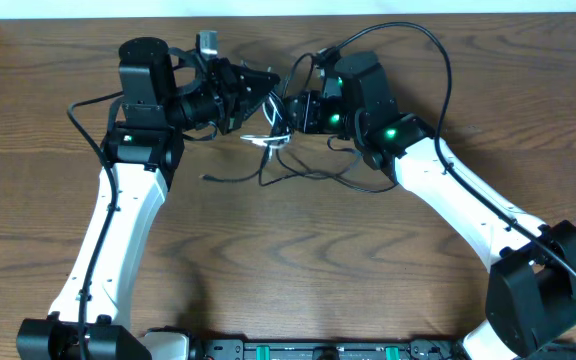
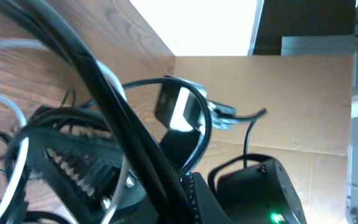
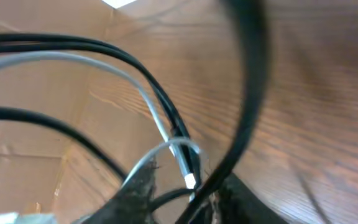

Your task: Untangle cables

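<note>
- Both arms, raised nearest the overhead lens, reach from the near edge of the table (image 1: 318, 270) to its far middle. There the left gripper (image 1: 265, 82) and right gripper (image 1: 290, 108) almost meet tip to tip.
- On the wood just nearer than those tips, the cables (image 1: 286, 165) lie in a loose black tangle, with a white cable (image 1: 268, 140) at its far-left side. Some strands rise toward the grippers.
- Seen from the left wrist, a thick, blurred black cord (image 2: 104, 93) crosses diagonally right at the lens.
- Behind it lie the right claw's ribbed fingers (image 2: 73, 165), with a white loop (image 2: 18, 146) curving around them. The left claw is closed, but I cannot tell whether a strand is pinched.
- Farther right, a metal plug (image 2: 224, 115) juts out before a cardboard wall (image 2: 291, 99).
- Seen from the right wrist, another blurred black strand (image 3: 248, 93) sweeps down closest to the lens.
- Black cords and a grey-white cord (image 3: 104, 65) run from the left down between the right claw's dark fingertips (image 3: 138, 196). The fingertips stand apart, so this claw is open.
- A pale-tipped plug end (image 3: 189, 177) sits in the gap between them.
</note>
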